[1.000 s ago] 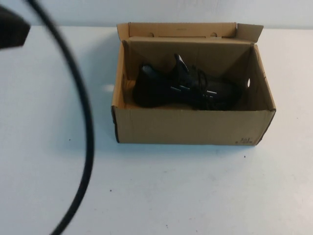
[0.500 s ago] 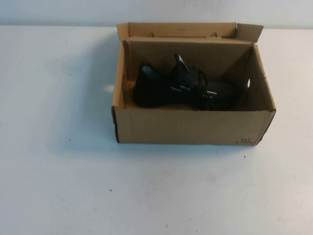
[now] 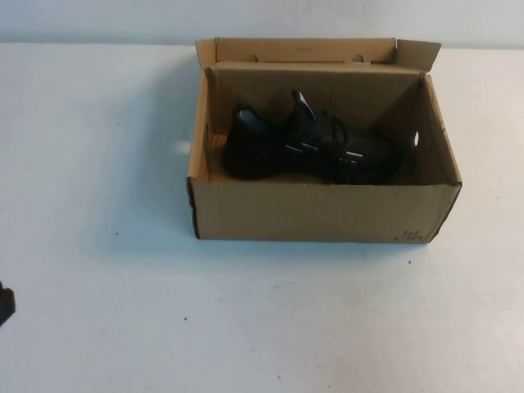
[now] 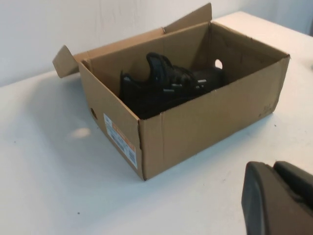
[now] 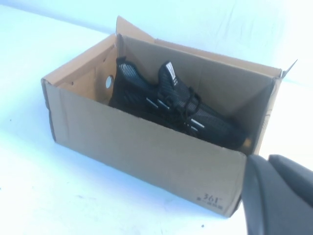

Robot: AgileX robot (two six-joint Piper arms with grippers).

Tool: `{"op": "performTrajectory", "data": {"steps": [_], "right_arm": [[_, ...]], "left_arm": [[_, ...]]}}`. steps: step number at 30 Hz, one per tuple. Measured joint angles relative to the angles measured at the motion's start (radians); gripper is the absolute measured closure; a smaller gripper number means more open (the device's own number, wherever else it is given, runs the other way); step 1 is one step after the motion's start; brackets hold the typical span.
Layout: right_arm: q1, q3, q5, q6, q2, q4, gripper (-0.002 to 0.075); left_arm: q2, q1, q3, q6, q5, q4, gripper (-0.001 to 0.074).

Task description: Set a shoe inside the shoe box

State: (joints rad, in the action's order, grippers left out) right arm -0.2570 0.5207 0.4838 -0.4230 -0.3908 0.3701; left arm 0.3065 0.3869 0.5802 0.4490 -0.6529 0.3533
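A black shoe (image 3: 307, 149) lies inside an open cardboard box (image 3: 319, 214) on a white table (image 3: 262, 319), its heel toward the robot's left and its toe toward the right. The sole rests on the box floor, the tongue stands up near the middle, and small silvery accents show along the laces. The shoe is shorter than the box and sits toward the far wall, with bare cardboard floor showing at the near side.

The box's lid flaps stand open along the far edge. A round hole pierces the right end wall, and small dark print marks the near right corner of the front face. In the left wrist view the box (image 4: 205, 122) carries a pale label on its left end, and the shoe (image 4: 166, 88) is seen over the rim.

The left gripper (image 4: 279, 200) sits high and near the robot, well apart from the box, which lies ahead of it and off to its right; its fingers are closed on nothing. A sliver of dark arm shows at the left edge of the high view.

The right gripper (image 5: 279, 196) likewise hangs back from the box (image 5: 161, 152), which lies ahead and to its left, with the shoe (image 5: 171, 100) visible inside. Its fingers are closed on nothing. Neither gripper touches anything.
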Motion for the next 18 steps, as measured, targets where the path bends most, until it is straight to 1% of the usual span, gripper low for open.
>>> {"op": "performTrajectory", "data": {"steps": [18], "right_arm": [[0.000, 0.000, -0.004, 0.000, 0.002, 0.007, 0.0742]], "left_arm": [[0.000, 0.000, -0.009, 0.003, 0.003, 0.000, 0.0736]]}}
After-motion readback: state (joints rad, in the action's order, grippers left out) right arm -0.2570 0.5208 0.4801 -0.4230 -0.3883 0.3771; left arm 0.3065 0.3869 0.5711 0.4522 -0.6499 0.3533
